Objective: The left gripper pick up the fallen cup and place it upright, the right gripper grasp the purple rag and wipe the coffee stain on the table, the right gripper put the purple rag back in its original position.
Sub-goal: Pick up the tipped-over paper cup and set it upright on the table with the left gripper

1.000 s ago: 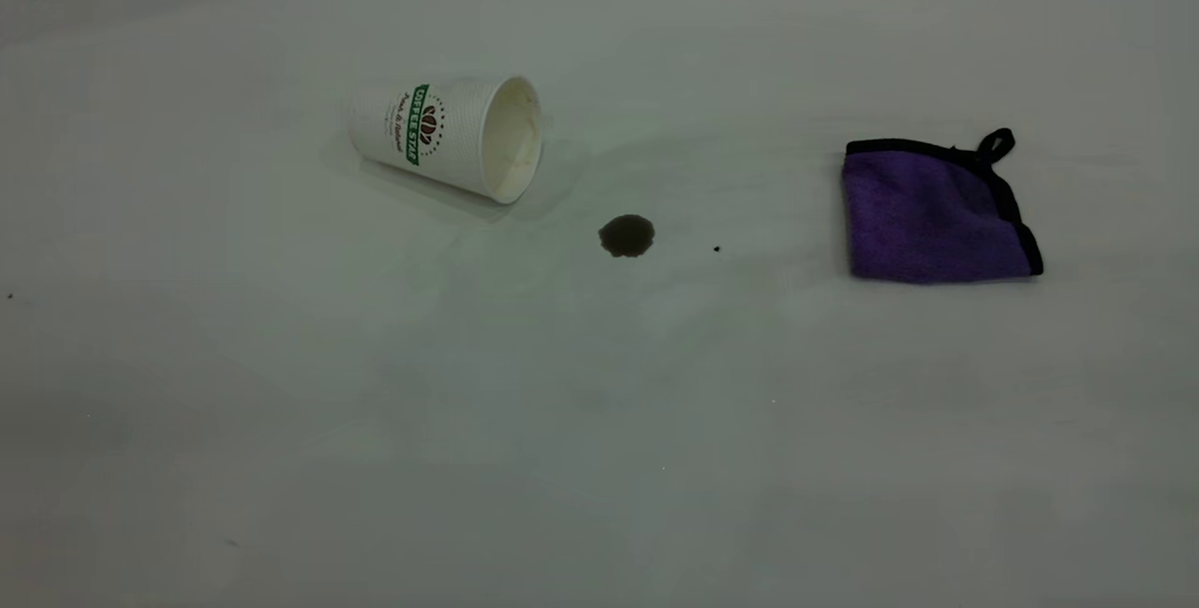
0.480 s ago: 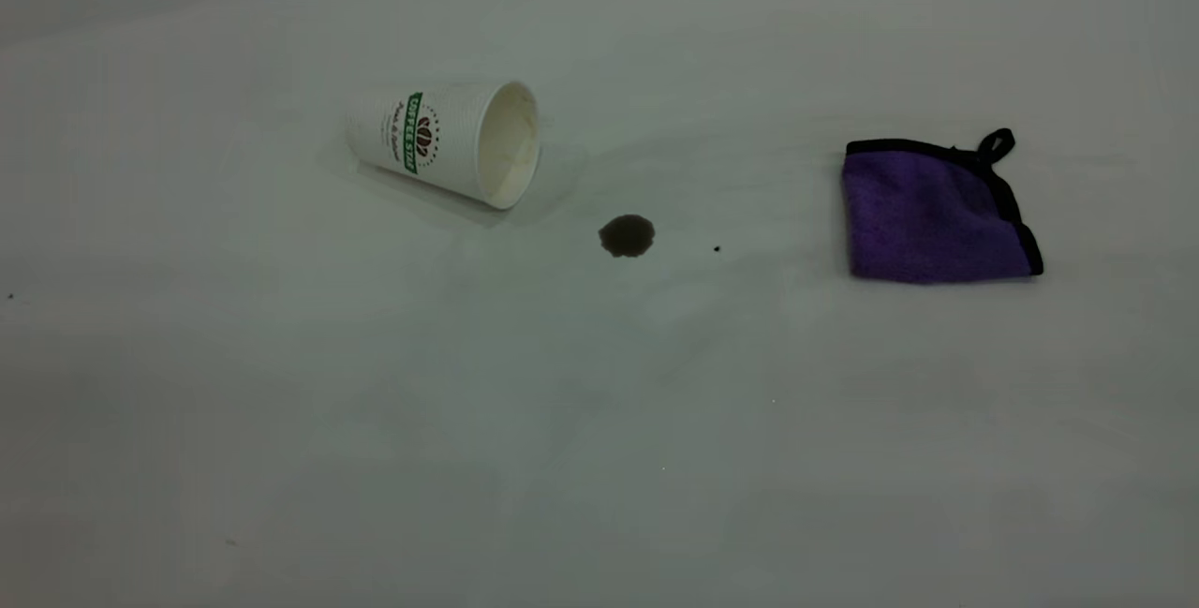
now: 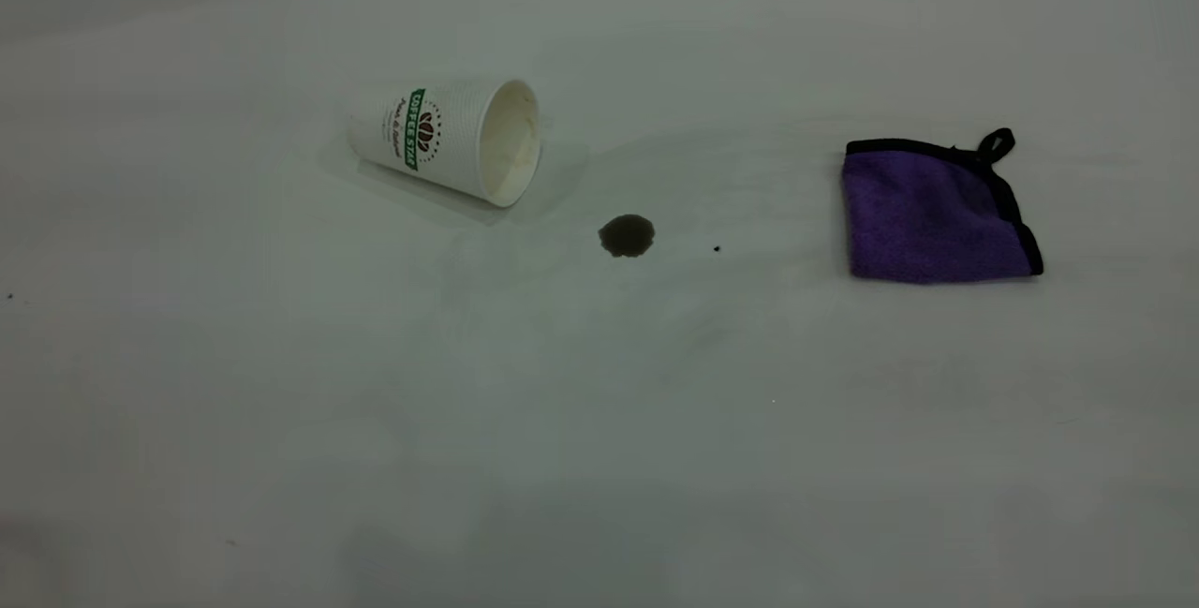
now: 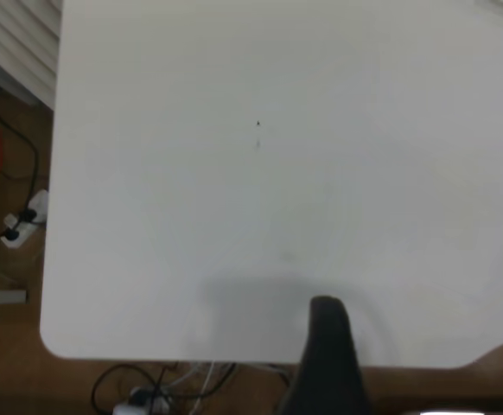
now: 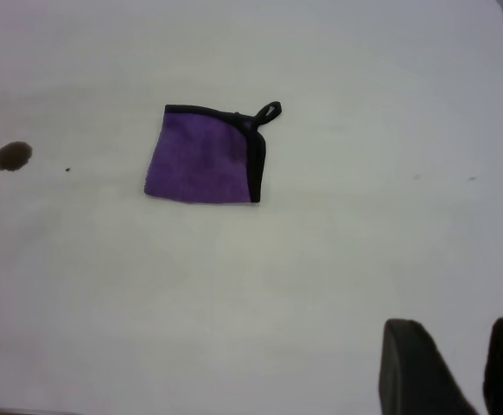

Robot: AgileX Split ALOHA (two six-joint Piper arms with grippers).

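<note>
Exterior view first: no arm in sight. The cup (image 3: 450, 140) lies on its side on the table (image 3: 375, 421), mouth turned toward the coffee stain (image 3: 627, 235), which sits near it but apart. A tiny black speck (image 3: 717, 249) lies just beyond the stain. The purple rag (image 3: 937, 213) lies folded flat, well apart on the right arm's side, its loop at the far corner.

Left wrist view: I see bare table, the table's edge and cables on the floor (image 4: 148, 393) beyond it. Only one dark finger of the left gripper (image 4: 329, 363) shows, so I cannot tell whether it is spread or closed. Only the cup's edge is in this view, at the top right corner, so I judge the arm is far from its target. I'd approach across the ribbed wall near the middle and squeeze lightly; thin paper should crush easily.

Right wrist view: the right gripper (image 5: 459, 363) hangs above bare table, its fingers parted with a clear gap, holding nothing. Rag and stain both lie ahead. Nothing blocks either path.
</note>
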